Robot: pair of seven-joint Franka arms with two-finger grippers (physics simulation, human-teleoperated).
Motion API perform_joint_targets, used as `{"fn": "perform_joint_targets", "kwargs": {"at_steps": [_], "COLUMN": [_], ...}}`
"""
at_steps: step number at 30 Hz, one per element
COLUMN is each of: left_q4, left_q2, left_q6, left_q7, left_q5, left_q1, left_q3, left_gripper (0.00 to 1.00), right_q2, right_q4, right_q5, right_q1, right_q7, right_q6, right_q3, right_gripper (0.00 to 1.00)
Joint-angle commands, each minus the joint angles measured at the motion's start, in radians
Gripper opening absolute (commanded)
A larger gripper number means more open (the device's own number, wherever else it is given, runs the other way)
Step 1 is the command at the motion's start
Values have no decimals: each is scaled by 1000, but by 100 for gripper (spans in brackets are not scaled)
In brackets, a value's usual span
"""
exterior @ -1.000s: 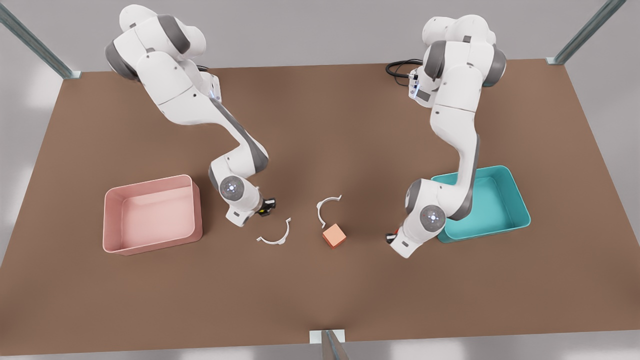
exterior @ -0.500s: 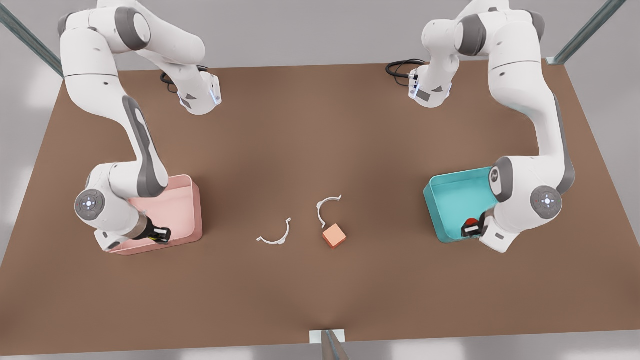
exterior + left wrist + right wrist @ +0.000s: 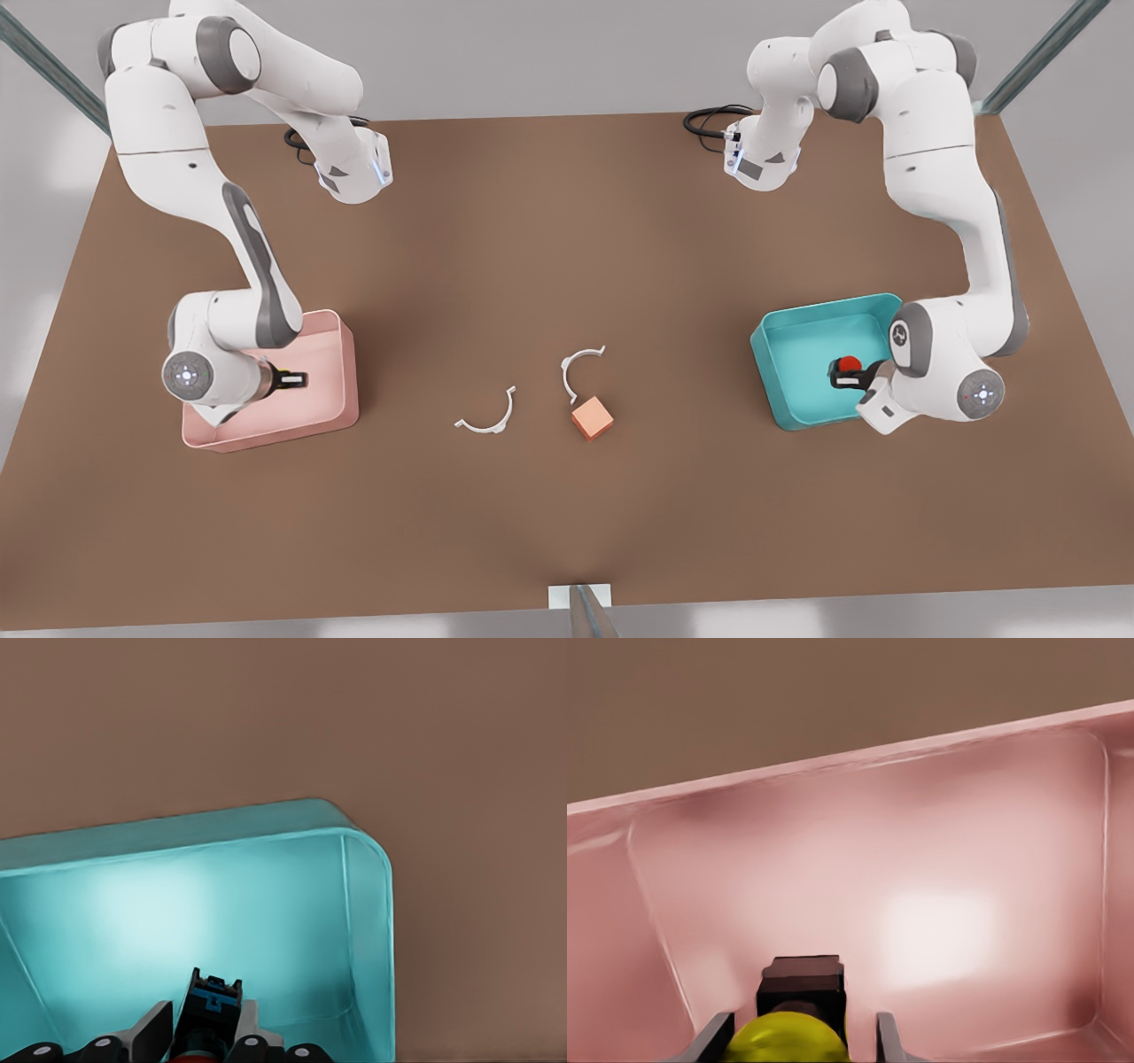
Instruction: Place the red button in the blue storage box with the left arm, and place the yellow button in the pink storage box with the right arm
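My left claw (image 3: 849, 378) hangs inside the blue box (image 3: 802, 346), on the front view's right. It is closed on the red button (image 3: 850, 363), gripping its dark base with the red cap up. In the left wrist view the fingers (image 3: 152, 1034) sit close on either side of the button's base (image 3: 211, 1003), with the teal floor and walls of the box (image 3: 368, 930) spread beyond them. I cannot tell whether the button touches the floor of the box.

My right claw (image 3: 292, 380) is over the pink box (image 3: 341, 372), on the front view's left, reaching in from that box's outer end. It is open around the yellow button (image 3: 786, 1036): in the right wrist view the yellow cap sits between the two fingers (image 3: 888, 1038), its black base jutting forward, and the pink floor and walls (image 3: 647, 904) lie beyond. In the front view the button is too small to make out at the fingertips. Whether it rests on the box floor I cannot say.

Between the two boxes, on the brown surface (image 3: 567, 221), lie two white curved clips, one (image 3: 489, 419) nearer the pink box and the other (image 3: 578, 366) just behind an orange-pink cube (image 3: 592, 417). All three sit well apart from both boxes and from both arms.
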Motion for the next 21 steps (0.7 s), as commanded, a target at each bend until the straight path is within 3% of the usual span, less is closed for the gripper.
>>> {"fn": "perform_joint_targets", "kwargs": {"at_steps": [1,3,5,6,12,13,15,19,21], "left_q4": [3,3,3,3,6,22,68,210,213], "left_q2": [25,62,68,68,68,68,59,-34,-160], "left_q6": [-16,-3,-3,-3,-3,-3,-25,-95,-95], "left_q7": [220,197,197,199,199,197,196,-90,-93], "left_q5": [-3,-3,-3,-1,0,-1,-9,-6,-3], "left_q1": [0,-5,-8,-8,-8,-8,-8,-23,-17], "left_q3": [1,-1,-1,-1,-1,-1,-2,-2,21], "left_gripper": [46,46,51,82,86,100,100,100,100], "right_q2": [2,2,1,-2,-11,-21,-77,-274,-255], "right_q4": [3,61,222,314,642,653,622,421,437], "right_q5": [29,66,64,64,63,63,63,86,86], "right_q1": [0,-2,0,1,35,54,46,0,-9], "right_q7": [-62,-59,-70,-71,-7,71,148,130,116], "right_q6": [-6,-12,-66,-81,-322,-391,-471,-448,-435], "right_q3": [-1,-7,-7,-9,48,83,186,183,182], "right_gripper": [85,100,100,100,100,100,100,100,100]}}
